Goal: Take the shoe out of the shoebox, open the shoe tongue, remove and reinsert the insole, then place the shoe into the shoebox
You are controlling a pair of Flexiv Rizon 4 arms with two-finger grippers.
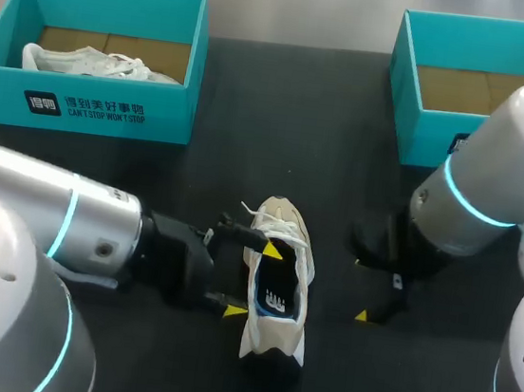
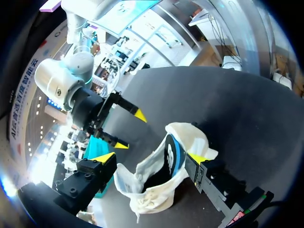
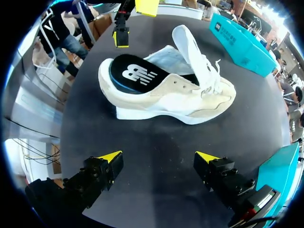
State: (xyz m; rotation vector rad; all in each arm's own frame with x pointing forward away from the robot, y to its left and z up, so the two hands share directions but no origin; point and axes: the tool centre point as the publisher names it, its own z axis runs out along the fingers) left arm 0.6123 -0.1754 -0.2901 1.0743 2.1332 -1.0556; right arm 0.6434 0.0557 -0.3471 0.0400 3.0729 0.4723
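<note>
Bright even light, perhaps overhead, faint shadow beside the shoe (image 1: 282, 280).

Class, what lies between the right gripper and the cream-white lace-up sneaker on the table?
Only bare black table: the right wrist view shows nothing between the right gripper and the cream-white lace-up sneaker.

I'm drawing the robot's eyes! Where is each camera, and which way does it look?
Head view: above and behind the robot, facing down on the table and shoe; left arm and right arm show.
Left wrist view: on the left wrist, facing along the left gripper at the shoe; the right gripper lies beyond.
Right wrist view: on the right wrist, facing along the right gripper at the shoe's side; the left gripper lies beyond.
Shared: all see the shoe; each wrist view sees the other gripper.
</note>
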